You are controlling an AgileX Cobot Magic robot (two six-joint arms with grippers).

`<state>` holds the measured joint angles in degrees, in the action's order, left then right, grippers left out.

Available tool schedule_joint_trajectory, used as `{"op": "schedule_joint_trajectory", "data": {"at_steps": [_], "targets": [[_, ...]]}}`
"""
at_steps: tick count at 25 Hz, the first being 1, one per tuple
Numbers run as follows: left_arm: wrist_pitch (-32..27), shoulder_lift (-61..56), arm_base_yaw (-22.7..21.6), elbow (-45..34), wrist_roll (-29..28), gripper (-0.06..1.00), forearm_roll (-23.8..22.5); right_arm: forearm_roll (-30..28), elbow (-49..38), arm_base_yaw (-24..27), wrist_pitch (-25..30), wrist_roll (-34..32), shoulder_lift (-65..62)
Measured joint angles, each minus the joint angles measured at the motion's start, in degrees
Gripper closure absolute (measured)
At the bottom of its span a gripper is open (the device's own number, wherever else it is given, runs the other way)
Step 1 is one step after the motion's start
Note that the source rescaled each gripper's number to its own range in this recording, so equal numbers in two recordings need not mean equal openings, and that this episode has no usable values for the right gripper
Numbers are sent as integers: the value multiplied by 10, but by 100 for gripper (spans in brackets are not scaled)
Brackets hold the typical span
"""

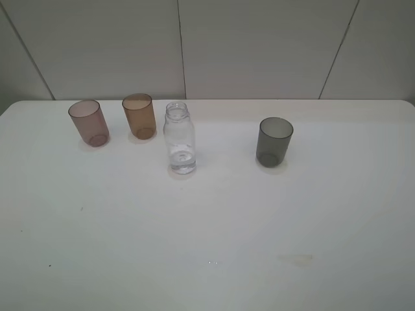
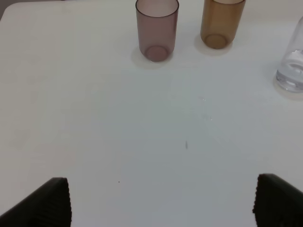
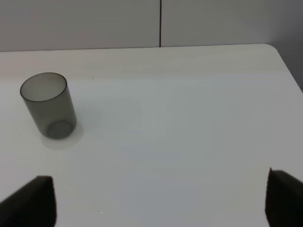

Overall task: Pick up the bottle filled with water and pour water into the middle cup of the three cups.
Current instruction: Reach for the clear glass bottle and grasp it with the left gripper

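Currently: 1 white table point(image 1: 207, 227), its far edge running under a panelled wall point(image 1: 259, 45), both far corners rounded.

Item 1, bottle point(image 1: 179, 139): clear, uncapped, upright, with some water in its base. It stands left of the table's middle, set back toward the far edge.

Item 2, middle cup point(image 1: 139, 116): amber-brown, upright, close to the far edge. It is just beside the bottle on its far-left side, not touching.

Item 3, pinkish-mauve cup point(image 1: 89, 122): upright, just left of the middle cup, with a gap between them.

Item 4, grey cup point(image 1: 274, 141): upright, well apart to the right of the bottle, with bare tabletop between.

Open room: the whole near half of the table is bare, as is the stretch from the grey cup to the right edge.

Left gripper point(image 2: 163, 202): jaws spread wide, gripping nothing, over bare surface short of the pinkish-mauve cup.

Right gripper point(image 3: 161, 201): jaws likewise wide apart, holding nothing, with the grey cup ahead and off to 1 side.
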<state>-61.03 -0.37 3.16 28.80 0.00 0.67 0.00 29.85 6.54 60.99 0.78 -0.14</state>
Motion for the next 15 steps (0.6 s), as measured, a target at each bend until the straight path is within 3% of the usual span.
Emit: {"op": "schedule_joint_trajectory", "data": {"at_steps": [15], "targets": [[0, 0, 0, 0, 0, -2, 0, 0, 0, 0, 0, 0, 0]]}}
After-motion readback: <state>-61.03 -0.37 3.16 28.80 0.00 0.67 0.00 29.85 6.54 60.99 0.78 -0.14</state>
